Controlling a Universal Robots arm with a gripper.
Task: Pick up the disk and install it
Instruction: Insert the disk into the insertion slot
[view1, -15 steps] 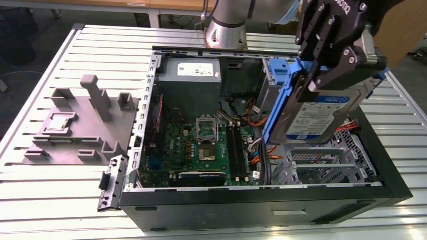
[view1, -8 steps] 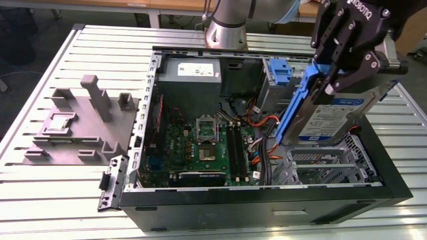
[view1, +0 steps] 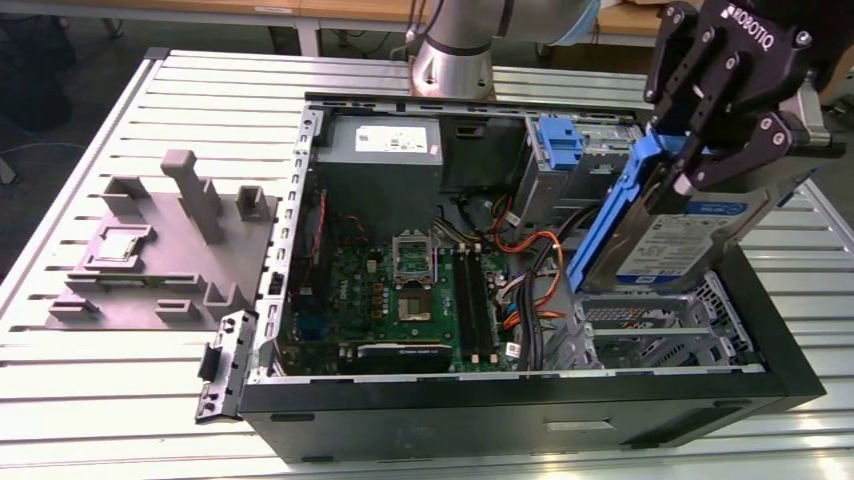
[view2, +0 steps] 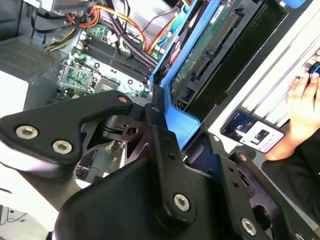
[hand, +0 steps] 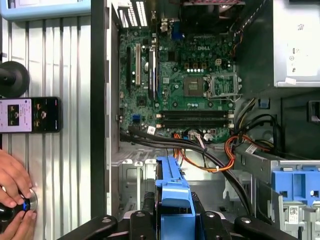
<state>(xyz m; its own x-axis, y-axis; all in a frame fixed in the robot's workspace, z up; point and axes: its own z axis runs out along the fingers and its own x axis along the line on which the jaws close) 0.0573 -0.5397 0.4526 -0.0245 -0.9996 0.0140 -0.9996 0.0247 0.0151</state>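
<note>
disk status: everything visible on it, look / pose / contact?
The disk is a flat silver drive with a white-and-blue label, framed by a blue plastic carrier. The second wrist view shows its green circuit-board underside. The gripper is shut on the carrier's upper end, holding the disk steeply tilted over the metal drive cage at the exterior view's right of the open computer case. Whether its lower edge touches the cage cannot be told.
</note>
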